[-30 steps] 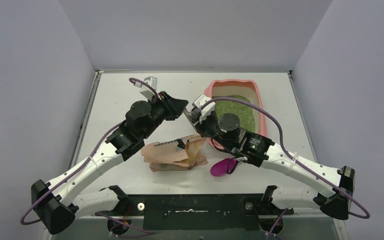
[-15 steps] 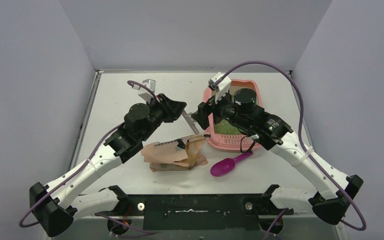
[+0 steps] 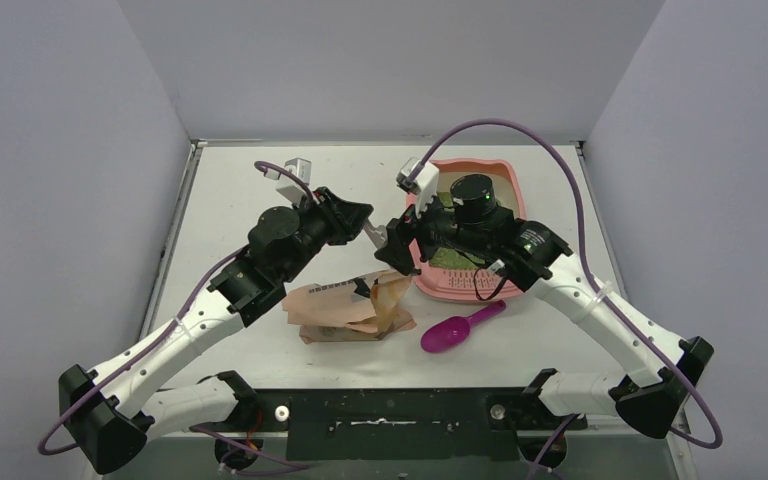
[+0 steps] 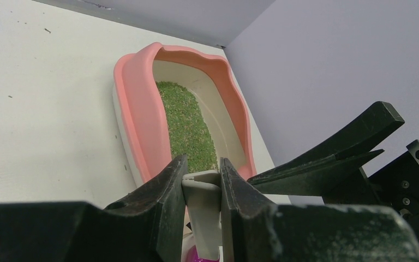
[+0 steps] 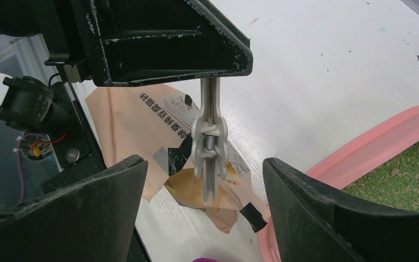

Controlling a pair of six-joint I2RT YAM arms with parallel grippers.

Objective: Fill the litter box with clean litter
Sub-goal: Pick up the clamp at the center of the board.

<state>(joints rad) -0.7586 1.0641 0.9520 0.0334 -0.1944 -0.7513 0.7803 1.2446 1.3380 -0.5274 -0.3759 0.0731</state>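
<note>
The pink litter box (image 3: 452, 290) sits right of centre, with a bed of green litter (image 3: 450, 258) inside; my right arm covers much of it from above. Through the left wrist view the litter box (image 4: 136, 109) and litter (image 4: 185, 125) lie ahead. My left gripper (image 3: 365, 222) (image 4: 202, 169) is shut on a grey spring clip (image 4: 203, 202) (image 5: 210, 136), held in the air left of the box. My right gripper (image 3: 392, 245) (image 5: 202, 162) is open, its fingers on either side of the clip's lower end without touching it.
A crumpled brown paper bag (image 3: 345, 305) (image 5: 125, 120) lies on the table below both grippers. A magenta scoop (image 3: 455, 330) rests on the table in front of the box. Grey walls close in the back and both sides.
My right gripper has opened and its arm has turned a little over the litter box, uncovering the scoop's handle. The left gripper has kept its hold on the clip, barely moving.
</note>
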